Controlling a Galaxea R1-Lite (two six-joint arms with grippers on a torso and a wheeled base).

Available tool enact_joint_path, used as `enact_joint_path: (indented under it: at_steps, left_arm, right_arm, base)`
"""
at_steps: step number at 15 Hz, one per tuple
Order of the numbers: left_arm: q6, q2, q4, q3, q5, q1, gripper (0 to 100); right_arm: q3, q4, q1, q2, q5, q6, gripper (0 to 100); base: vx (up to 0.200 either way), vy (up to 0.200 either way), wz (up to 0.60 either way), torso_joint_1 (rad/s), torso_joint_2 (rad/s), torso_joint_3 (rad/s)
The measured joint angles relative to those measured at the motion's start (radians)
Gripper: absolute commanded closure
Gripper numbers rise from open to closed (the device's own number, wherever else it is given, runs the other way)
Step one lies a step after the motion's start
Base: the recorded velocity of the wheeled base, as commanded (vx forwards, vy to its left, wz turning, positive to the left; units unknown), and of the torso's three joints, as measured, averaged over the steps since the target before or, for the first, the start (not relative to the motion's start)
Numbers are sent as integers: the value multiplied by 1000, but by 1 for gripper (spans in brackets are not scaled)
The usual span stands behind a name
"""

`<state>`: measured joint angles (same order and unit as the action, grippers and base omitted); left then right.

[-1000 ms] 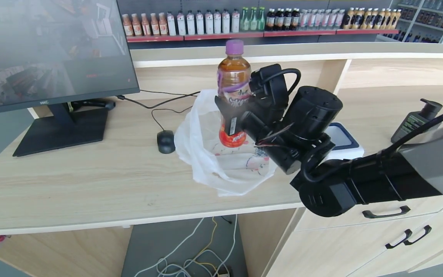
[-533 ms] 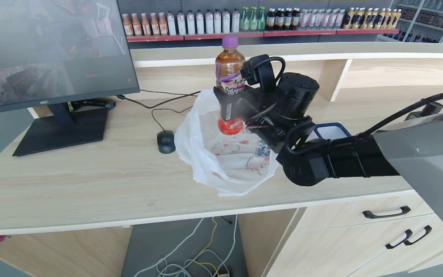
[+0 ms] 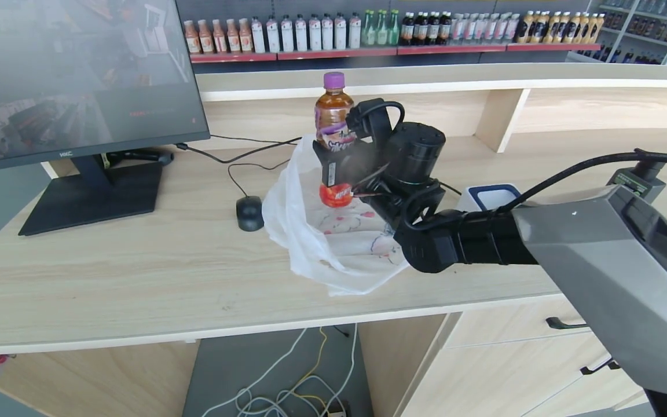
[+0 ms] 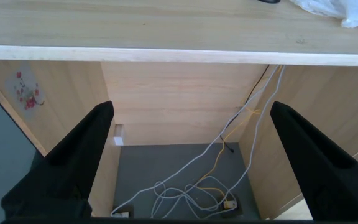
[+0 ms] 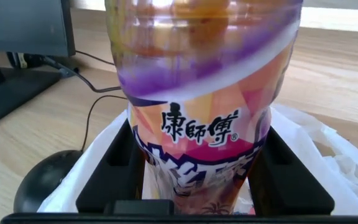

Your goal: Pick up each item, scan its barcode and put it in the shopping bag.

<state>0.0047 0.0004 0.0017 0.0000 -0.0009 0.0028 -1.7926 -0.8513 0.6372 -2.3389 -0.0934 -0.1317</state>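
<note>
**A:** Where is the bottle?

**B:** Upright, over the open mouth of the shopping bag, toward the bag's far rim. It has a purple cap and amber drink inside, with a red band at its foot. I cannot tell whether that foot is below the bag's rim.

**A:** And what holds it?

**B:** The right gripper is clamped on the bottle around its label. From the right wrist, the two black fingers press either side of the bottle, with white bag plastic behind them.

**A:** The left gripper?

**B:** Well apart from the bag, down below the counter edge. Its jaws are spread wide, with nothing between them. Loose cables lie on the floor beyond it, and a corner of the bag shows on the countertop above.

**A:** What else is near the bag?

**B:** A black mouse lies just beside the bag on the robot's left, and a monitor stands farther out on that side. On the bag's other side stands a white box with a blue rim.
</note>
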Motion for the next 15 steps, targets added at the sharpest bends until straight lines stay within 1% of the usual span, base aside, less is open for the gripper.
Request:
enact_joint_path:
  at_steps: [4,15]
  left_arm:
    - [0,0,0,0,0,0,0]
    - [0,0,0,0,0,0,0]
  right_arm:
    - [-7,-3,0,-39,0,25,100]
    - [-4,-6,1,-73,2,42,100]
  base:
    - [0,0,0,0,0,0]
    - [0,0,0,0,0,0]
